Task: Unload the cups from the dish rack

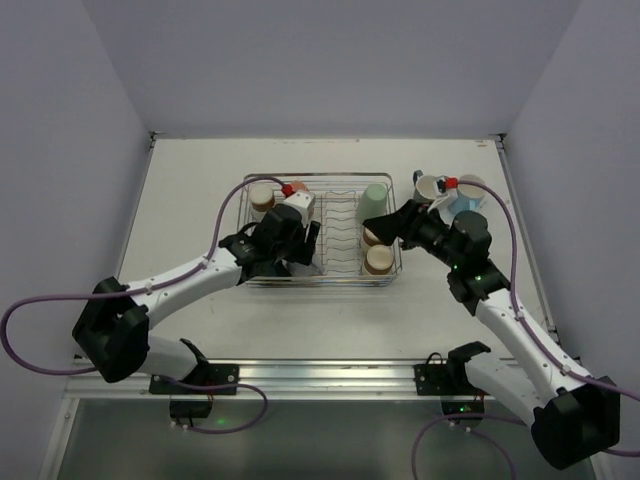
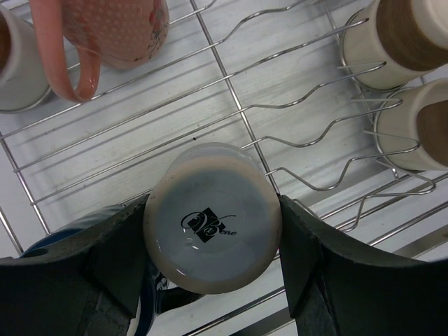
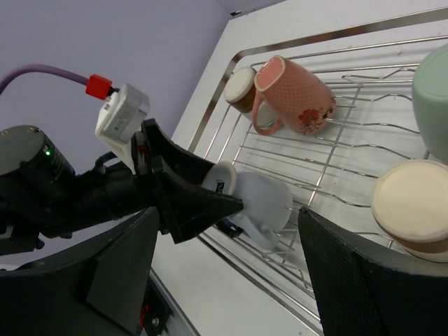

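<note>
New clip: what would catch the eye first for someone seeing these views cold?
The left gripper is clamped on an upside-down pale grey cup with a logo on its base, in the left half of the dish rack. Next come the pink dotted mug lying on its side toward the back of the rack's left half, and the right gripper hanging open at the rack's right end, near cups set outside it.

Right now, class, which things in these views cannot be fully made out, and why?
Left wrist view: navy cup mostly hidden under the left claw.
Left wrist view: pink mug cut off by the top edge.
Right wrist view: mint cup cut off by the right edge.
</note>
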Robot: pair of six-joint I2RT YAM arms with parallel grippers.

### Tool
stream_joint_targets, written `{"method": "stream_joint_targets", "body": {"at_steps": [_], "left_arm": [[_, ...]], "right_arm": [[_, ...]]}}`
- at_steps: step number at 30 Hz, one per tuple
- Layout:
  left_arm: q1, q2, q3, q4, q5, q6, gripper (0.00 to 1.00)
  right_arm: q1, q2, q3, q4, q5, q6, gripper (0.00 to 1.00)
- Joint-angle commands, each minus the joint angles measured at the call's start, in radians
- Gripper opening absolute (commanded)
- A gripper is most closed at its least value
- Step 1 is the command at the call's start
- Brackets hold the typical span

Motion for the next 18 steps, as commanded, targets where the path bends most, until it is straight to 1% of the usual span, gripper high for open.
{"method": "stream_joint_targets", "body": {"at_steps": [1, 6, 8, 10, 11, 13, 14, 15, 16, 18], "left_arm": [[-0.004, -0.103, 0.1, 0.109, -0.007, -0.009, 0.08], [-0.004, -0.21, 0.104, 0.118, -0.004, -0.026, 0.0], [-0.002, -0.268, 0.095, 0.127, 0.006, -0.034, 0.0], [-0.002, -0.316, 0.056, 0.171, 0.041, -0.043, 0.0], [-0.002, -0.366, 0.041, 0.193, 0.057, -0.046, 0.0], [-0.002, -0.42, -0.022, 0.292, 0.115, -0.051, 0.0], [-0.004, -0.475, -0.043, 0.321, 0.135, -0.052, 0.0], [-0.002, -0.498, -0.066, 0.379, 0.155, -0.054, 0.0], [-0.002, -0.521, -0.105, 0.406, 0.187, -0.055, 0.0], [-0.002, -0.571, -0.14, 0.455, 0.204, -0.054, 0.0]], "right_arm": [[0.041, 0.026, -0.005, 0.105, -0.053, 0.056, 0.83], [0.09, 0.064, -0.02, 0.189, -0.05, 0.126, 0.86], [0.1, 0.073, -0.032, 0.239, -0.05, 0.159, 0.86], [0.11, 0.079, -0.05, 0.267, -0.033, 0.206, 0.86], [0.113, 0.078, -0.057, 0.293, -0.022, 0.222, 0.86], [0.125, 0.076, -0.076, 0.336, -0.002, 0.269, 0.86], [0.13, 0.079, -0.083, 0.35, 0.002, 0.283, 0.86], [0.136, 0.081, -0.086, 0.361, 0.005, 0.292, 0.86], [0.148, 0.084, -0.084, 0.371, 0.002, 0.311, 0.86], [0.172, 0.101, -0.077, 0.393, -0.015, 0.328, 0.86]]}}
